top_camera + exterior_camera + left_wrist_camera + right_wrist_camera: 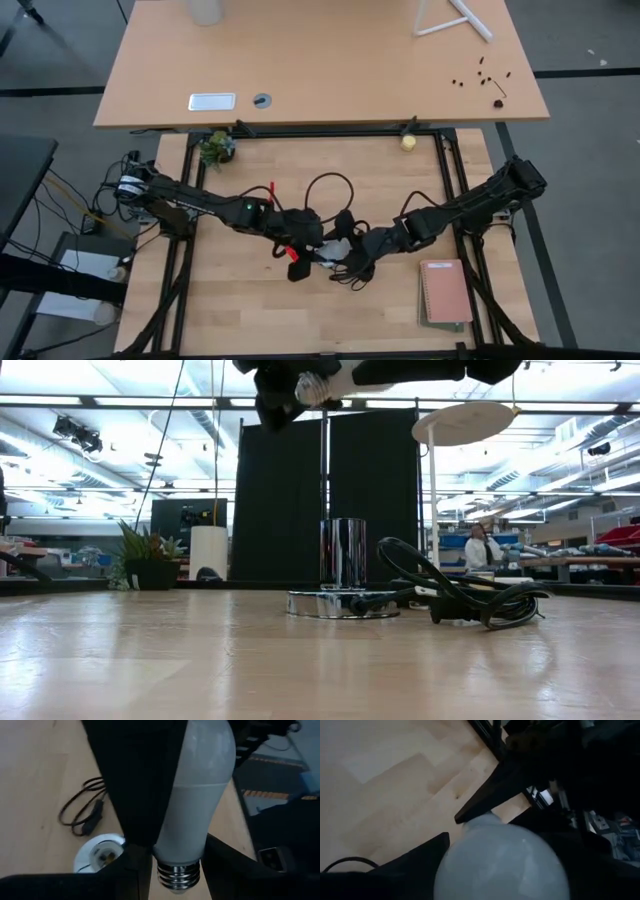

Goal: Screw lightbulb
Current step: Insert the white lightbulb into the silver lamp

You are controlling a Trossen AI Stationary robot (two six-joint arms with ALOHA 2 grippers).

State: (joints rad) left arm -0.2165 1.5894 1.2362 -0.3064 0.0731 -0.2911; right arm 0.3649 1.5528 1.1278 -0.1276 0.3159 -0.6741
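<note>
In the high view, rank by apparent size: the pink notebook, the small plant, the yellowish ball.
1. Pink notebook, clearly largest.
2. Small plant.
3. Yellowish ball, smallest.
All lie on the same tabletop, so camera distance hardly matters.

Both dark arms reach in high from the table's outer edges and meet near its middle, wrists angled toward each other. The left gripper point(312, 243) is clamped on the lightbulb point(197, 805), its fingers point(135, 795) pressed along the bulb's sides. The right gripper point(348, 252) sits just beside it, fingers spread around the bulb's rounded end.
</note>
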